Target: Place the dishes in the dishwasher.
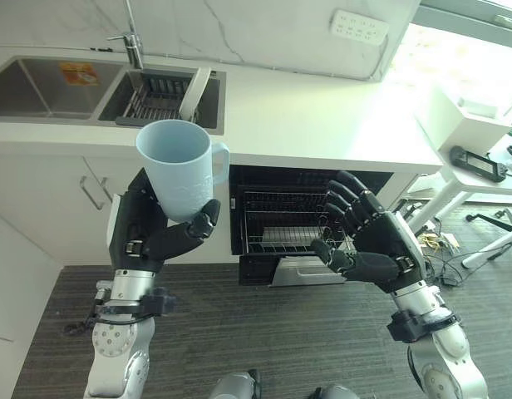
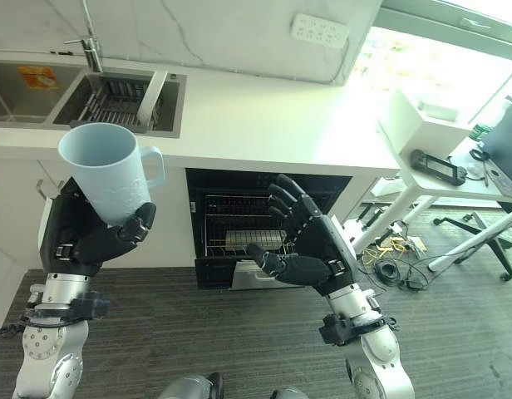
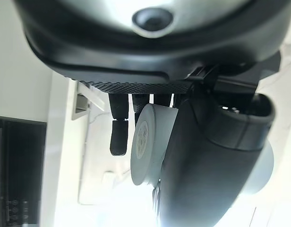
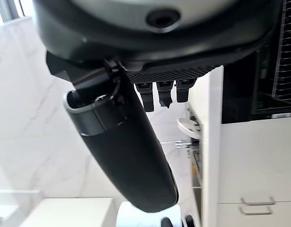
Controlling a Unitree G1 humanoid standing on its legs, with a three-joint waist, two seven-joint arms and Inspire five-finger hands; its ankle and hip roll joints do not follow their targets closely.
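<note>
My two head cameras look down and forward from above my arms, facing the worktop [image 1: 322, 125], the sink [image 1: 40, 87] at its far left corner and the open dishwasher [image 1: 297, 224] under its front edge. Both eyes share this whole scene; the right eye view sits slightly to the side, so the desk [image 2: 455, 179] beyond the worktop's right end shows more fully there. My left wrist camera looks along my left hand [image 3: 216, 156] from very close, with the mug [image 3: 148, 142] against the palm and the worktop edge past it. My right wrist camera looks along my right hand [image 4: 122, 142] equally close, sharing the worktop front edge, cabinet doors [image 4: 254, 175] and dishwasher opening.
</note>
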